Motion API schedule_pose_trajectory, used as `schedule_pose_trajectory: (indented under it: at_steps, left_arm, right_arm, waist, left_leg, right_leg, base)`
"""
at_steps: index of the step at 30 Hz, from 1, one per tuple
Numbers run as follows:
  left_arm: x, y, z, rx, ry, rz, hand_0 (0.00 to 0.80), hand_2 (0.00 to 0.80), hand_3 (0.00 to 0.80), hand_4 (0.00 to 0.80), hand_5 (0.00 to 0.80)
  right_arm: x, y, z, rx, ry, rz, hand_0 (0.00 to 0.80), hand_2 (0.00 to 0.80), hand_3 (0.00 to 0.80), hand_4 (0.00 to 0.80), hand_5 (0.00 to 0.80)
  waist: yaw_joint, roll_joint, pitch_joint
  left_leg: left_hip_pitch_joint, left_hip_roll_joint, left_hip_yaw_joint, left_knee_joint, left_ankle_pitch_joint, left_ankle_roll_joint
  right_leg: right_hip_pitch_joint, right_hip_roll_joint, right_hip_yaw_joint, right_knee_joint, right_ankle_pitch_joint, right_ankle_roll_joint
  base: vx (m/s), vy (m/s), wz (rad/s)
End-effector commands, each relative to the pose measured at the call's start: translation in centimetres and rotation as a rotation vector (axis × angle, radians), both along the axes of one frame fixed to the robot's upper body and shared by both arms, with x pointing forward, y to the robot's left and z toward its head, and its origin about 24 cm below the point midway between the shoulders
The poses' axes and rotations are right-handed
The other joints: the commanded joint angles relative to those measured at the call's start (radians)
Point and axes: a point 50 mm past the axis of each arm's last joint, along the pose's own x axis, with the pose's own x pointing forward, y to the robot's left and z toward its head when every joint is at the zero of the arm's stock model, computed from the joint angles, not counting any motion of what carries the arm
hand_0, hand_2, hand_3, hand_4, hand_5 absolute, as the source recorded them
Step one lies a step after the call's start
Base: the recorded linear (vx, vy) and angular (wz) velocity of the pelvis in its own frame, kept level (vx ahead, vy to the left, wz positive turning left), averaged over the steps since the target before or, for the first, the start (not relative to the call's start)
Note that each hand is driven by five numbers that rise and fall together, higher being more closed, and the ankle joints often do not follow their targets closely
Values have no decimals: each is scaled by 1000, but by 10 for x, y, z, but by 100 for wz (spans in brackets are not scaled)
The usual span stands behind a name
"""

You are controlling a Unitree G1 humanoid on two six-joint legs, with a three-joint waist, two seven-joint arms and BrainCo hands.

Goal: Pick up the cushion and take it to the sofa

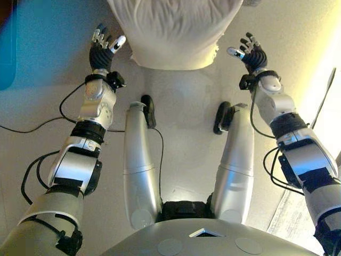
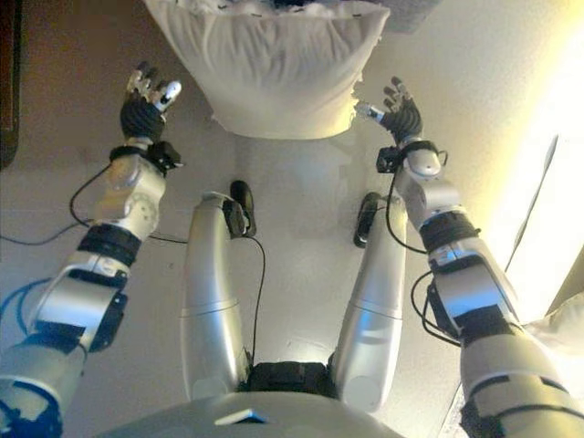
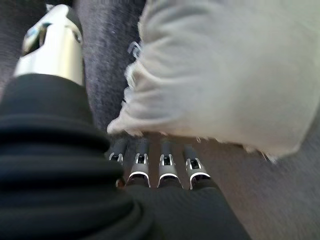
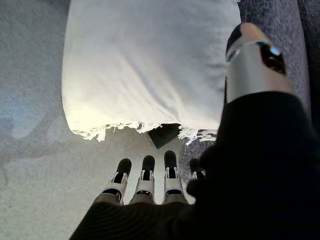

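Both hands hung apart, the left hand and right hand flanking the white cushion on the floor, fingers spread and holding nothing. It looked light, soft and squashy; pressing in from both fringed sides seemed best.

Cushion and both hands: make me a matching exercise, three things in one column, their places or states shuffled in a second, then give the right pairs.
Column one:
1. cushion
2. left hand
3. right hand

Column two:
A. open, held off the cushion's side toward the robot's right
B. white with a frayed fringe, lying on the floor between the two hands
C. open, held off the cushion's side toward the robot's left

Right pairs: 1-B, 2-C, 3-A. In both wrist views the fingers are straight and hold nothing.
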Motion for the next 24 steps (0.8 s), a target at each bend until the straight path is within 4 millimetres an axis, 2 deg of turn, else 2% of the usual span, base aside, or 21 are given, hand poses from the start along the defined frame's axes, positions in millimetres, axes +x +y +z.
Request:
schedule_pose_trajectory:
  at_steps: [1,5,7,8,12,14,16,17,18,20,22,24]
  left_arm:
    - [6,-4,23,-63,-94,-28,0,0,0,0,0]
    - [1,-13,19,-106,-149,-53,0,0,0,0,0]
    - [-10,-20,1,-133,-163,-55,0,0,0,0,0]
    - [-12,-21,-2,-141,-164,-55,0,0,0,0,0]
    - [-52,-28,-60,-225,-127,-58,0,0,0,0,0]
    - [-74,-15,-88,-267,-63,-52,0,0,0,0,0]
    - [-91,-7,-108,-282,-3,-46,0,0,0,0,0]
    - [-103,0,-122,-309,45,-47,0,0,0,0,0]
    - [-116,6,-135,-313,93,-46,0,0,0,0,0]
    - [-129,12,-149,-322,149,-53,0,0,0,0,0]
    - [-135,7,-159,-327,205,-92,0,0,0,0,0]
    - [-137,4,-165,-355,229,-107,0,0,0,0,0]
  right_arm:
    - [7,8,25,18,-79,24,0,0,0,0,0]
    - [1,15,15,67,-98,19,0,0,0,0,0]
    - [-10,21,-5,133,-107,-7,0,0,0,0,0]
    - [-12,21,-8,140,-108,-11,0,0,0,0,0]
    - [-58,25,-63,219,-116,-41,0,0,0,0,0]
    - [-87,13,-93,263,-75,-51,0,0,0,0,0]
    - [-106,4,-112,303,-23,-67,0,0,0,0,0]
    - [-120,-2,-126,335,21,-80,0,0,0,0,0]
    - [-134,-6,-140,363,70,-87,0,0,0,0,0]
    - [-150,-8,-157,421,134,-89,0,0,0,0,0]
    - [-167,-8,-177,510,200,-104,0,0,0,0,0]
    - [-171,-4,-183,543,218,-108,0,0,0,0,0]
  waist:
    - [-13,37,-7]
    - [-10,32,-7]
    - [-8,26,-7]
    - [-8,25,-7]
    - [-9,11,-7]
    - [-3,-2,-17]
    - [4,-13,-43]
    - [11,-24,-75]
    - [16,-36,-106]
    - [17,-54,-142]
    - [12,-73,-180]
    - [16,-77,-201]
  left_leg:
    - [28,30,75,-60,-18,30]
    - [71,26,78,-111,-15,26]
    - [128,23,77,-173,-7,16]
    - [137,22,77,-182,-5,15]
    - [333,18,84,-389,48,-2]
    - [456,8,96,-503,86,0]
    - [535,-5,99,-578,113,2]
    - [602,-18,107,-664,165,13]
    - [675,-30,107,-717,174,20]
    - [758,-44,109,-768,179,26]
    - [864,-31,174,-821,186,30]
    - [926,-34,166,-862,191,34]
  right_leg:
    - [30,-12,11,-136,129,-43]
    - [70,-9,-1,-181,140,-41]
    - [125,4,-12,-230,151,-33]
    - [134,6,-14,-237,153,-32]
    - [331,22,-41,-421,197,-3]
    - [448,8,-72,-531,234,12]
    - [530,-6,-100,-606,262,18]
    - [600,-17,-129,-700,314,17]
    - [678,-27,-155,-764,324,22]
    - [775,-37,-184,-847,337,25]
    - [911,-66,-241,-922,349,24]
    - [969,-69,-250,-953,354,24]
  base:
    - [39,6,0]
    - [41,-40,4]
    - [50,-68,4]
    - [52,-61,2]
    - [76,-66,6]
    - [142,-88,10]
    - [158,-89,12]
    - [222,-102,12]
    - [275,-108,13]
    - [284,-89,14]
    - [233,-96,13]
    - [144,-10,41]
